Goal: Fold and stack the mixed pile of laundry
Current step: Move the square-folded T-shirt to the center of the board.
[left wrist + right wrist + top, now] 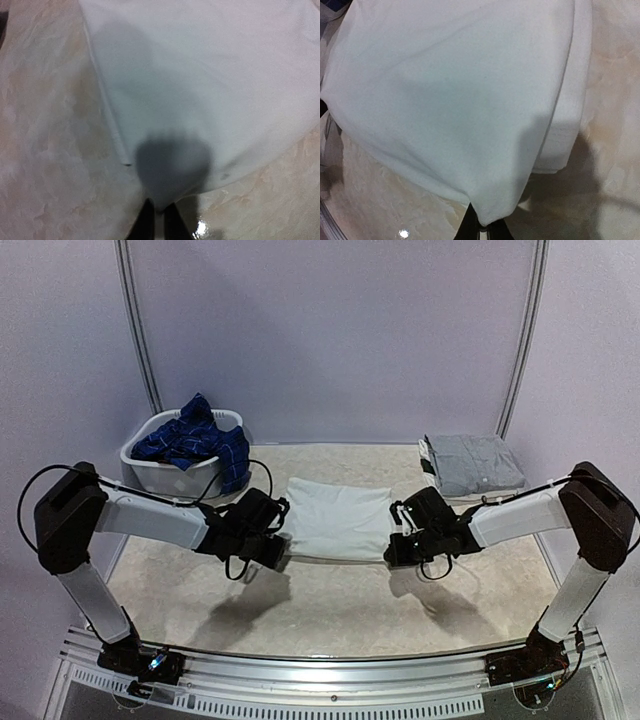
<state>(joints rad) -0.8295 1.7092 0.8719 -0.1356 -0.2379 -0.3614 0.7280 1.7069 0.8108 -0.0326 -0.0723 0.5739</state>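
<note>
A white cloth (338, 519), the white trousers folded over, is stretched between my two grippers above the middle of the table. My left gripper (278, 558) is shut on its near left corner, which also shows in the left wrist view (159, 212). My right gripper (394, 552) is shut on its near right corner, seen in the right wrist view (487, 222). The cloth takes up much of both wrist views (210, 85) (455, 95). The navy plaid shirt (195, 440) hangs out of the white basket (160, 472) at the back left.
A folded grey garment (474, 463) lies at the back right of the beige table top (300, 610). The basket stands just behind my left arm. The metal rail of the table's near edge (330, 665) runs across the bottom.
</note>
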